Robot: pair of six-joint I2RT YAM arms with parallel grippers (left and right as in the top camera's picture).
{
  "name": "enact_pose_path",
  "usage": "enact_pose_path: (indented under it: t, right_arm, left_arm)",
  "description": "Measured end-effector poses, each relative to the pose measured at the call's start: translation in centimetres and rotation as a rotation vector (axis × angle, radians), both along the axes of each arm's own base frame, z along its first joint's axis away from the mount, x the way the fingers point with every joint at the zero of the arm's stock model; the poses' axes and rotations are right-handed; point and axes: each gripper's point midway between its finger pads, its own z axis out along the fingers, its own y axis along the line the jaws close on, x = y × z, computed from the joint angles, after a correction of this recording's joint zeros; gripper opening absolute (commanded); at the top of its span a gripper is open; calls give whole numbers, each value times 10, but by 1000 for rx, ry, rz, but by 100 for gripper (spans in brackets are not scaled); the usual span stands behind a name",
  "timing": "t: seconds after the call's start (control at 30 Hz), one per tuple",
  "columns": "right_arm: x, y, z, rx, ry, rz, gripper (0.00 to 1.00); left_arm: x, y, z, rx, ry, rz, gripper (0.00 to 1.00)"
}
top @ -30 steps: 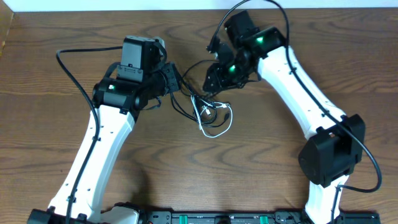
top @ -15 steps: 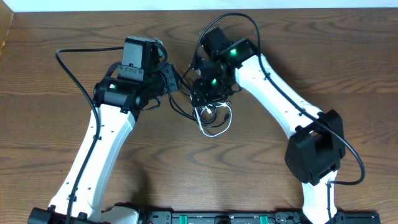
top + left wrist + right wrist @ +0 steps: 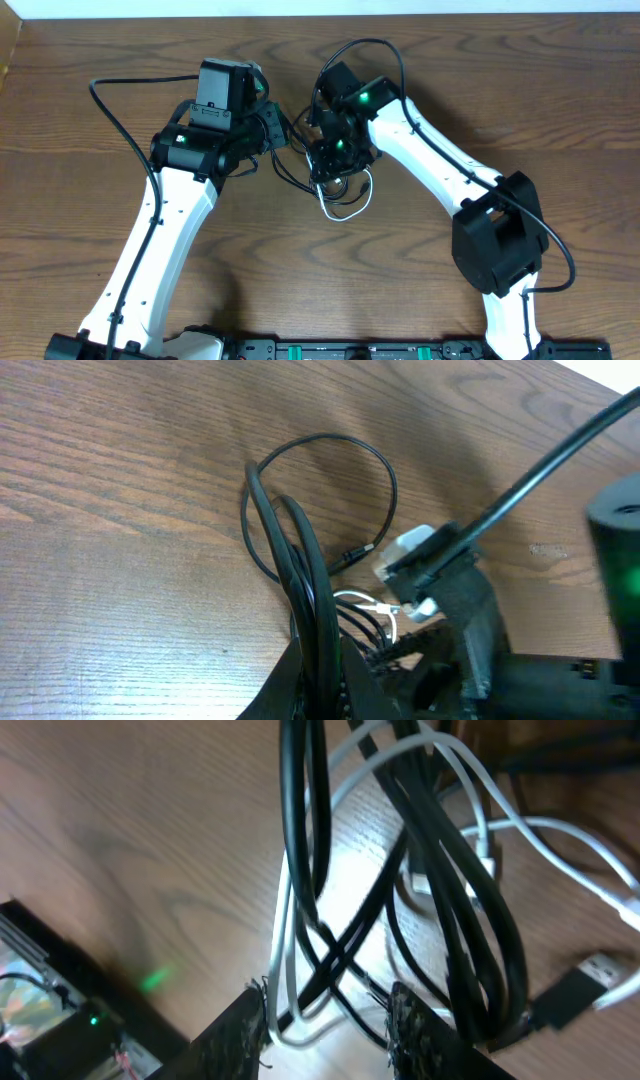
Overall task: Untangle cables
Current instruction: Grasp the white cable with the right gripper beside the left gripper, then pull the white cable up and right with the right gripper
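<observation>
Wooden table point(image 3: 70, 230); both arms reached in toward its upper middle, where the tangle lay.

Left gripper point(image 3: 283, 136): fingers pressed together on a bundle of black cable point(image 3: 322, 610) strands. In the left wrist view these strands rose from the bottom edge and ended in narrow bends hanging above the table, in front of a wide loop. A small plug end sat inside that loop.

Right gripper point(image 3: 330, 1020): lowered right over the tangle, just beside the left gripper. Its fingers point(image 3: 245, 1025) were partly spread and straddled several crossing strands, black and white. The strands did not fill the gap, and I saw no pinch.

White cable point(image 3: 560, 830): interlaced with the black one, passing over and under it in the right wrist view. From overhead, one white loop stuck out of the knot toward the robot's base, flat on the table. A silver USB plug point(image 3: 585, 982) on a black end lay at the right edge of the right wrist view.

The cables were tangled together, between and under the two grippers.
</observation>
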Motion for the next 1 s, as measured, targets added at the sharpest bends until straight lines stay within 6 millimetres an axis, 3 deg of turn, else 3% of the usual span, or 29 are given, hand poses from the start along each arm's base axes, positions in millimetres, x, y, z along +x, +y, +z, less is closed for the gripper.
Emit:
enact_pose_path:
  t: [0.17, 0.37, 0.63, 0.87, 1.0]
  right_arm:
    - [-3, 10, -5, 16, -22, 22, 36]
    - [-8, 20, -4, 24, -32, 46, 21]
    - [-4, 17, -6, 1, -56, 37, 15]
    - [1, 12, -9, -35, -77, 19, 1]
    - [3, 11, -10, -44, -83, 14, 1]
  left_arm:
    - [0, 0, 0, 2, 0, 2, 7]
    - [0, 1, 0, 2, 0, 2, 7]
    - [-1, 1, -1, 4, 6, 2, 7]
    - [-2, 1, -2, 5, 11, 2, 7]
    - [-2, 1, -2, 6, 13, 2, 7]
